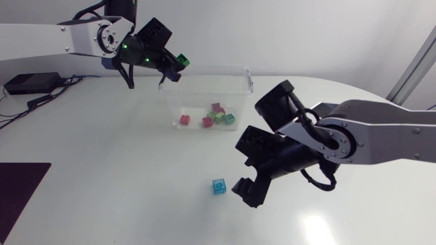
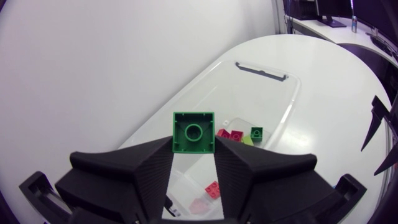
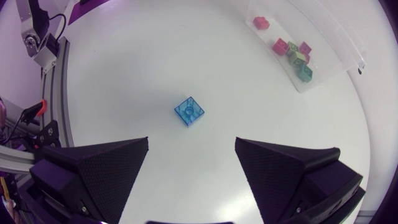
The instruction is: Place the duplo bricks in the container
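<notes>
**Head view.** The left arm enters from the upper left of the frame. Its matte black left gripper (image 1: pixel 174 68) is clenched on a green square duplo brick (image 1: pixel 182 60), held above the rear left corner of the clear rectangular plastic container (image 1: pixel 244 95) at upper centre. In the left wrist view, both fingers (image 2: pixel 155 165) press the brick's sides, and its hollow underside faces the camera.

A cluster of small red, green and magenta bricks (image 1: pixel 218 116) lies on the container floor.

The right arm enters from the right edge. Its right gripper (image 3: pixel 191 142) is released, with the fingers spread wide. It hangs at lower centre, just right of a translucent blue square brick (image 1: pixel 219 186) on the white table (image 1: pixel 102 170). In the right wrist view this brick lies ahead of the fingers, touching neither.
</notes>
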`<action>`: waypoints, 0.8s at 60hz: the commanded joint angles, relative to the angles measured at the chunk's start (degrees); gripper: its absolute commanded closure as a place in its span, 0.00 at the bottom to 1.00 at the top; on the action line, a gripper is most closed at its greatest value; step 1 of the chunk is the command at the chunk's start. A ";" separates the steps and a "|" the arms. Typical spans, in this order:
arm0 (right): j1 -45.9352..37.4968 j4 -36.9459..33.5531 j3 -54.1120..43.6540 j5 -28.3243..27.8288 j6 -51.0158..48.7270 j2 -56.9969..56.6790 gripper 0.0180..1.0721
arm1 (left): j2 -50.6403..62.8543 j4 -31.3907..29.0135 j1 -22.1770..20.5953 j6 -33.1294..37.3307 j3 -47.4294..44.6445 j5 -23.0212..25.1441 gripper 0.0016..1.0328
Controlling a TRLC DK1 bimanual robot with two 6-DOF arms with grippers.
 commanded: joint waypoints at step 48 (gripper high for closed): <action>-1.59 -3.72 12.29 -3.12 -17.17 18.53 0.05 | -14.58 -5.38 -1.16 -2.61 -8.51 -4.80 0.05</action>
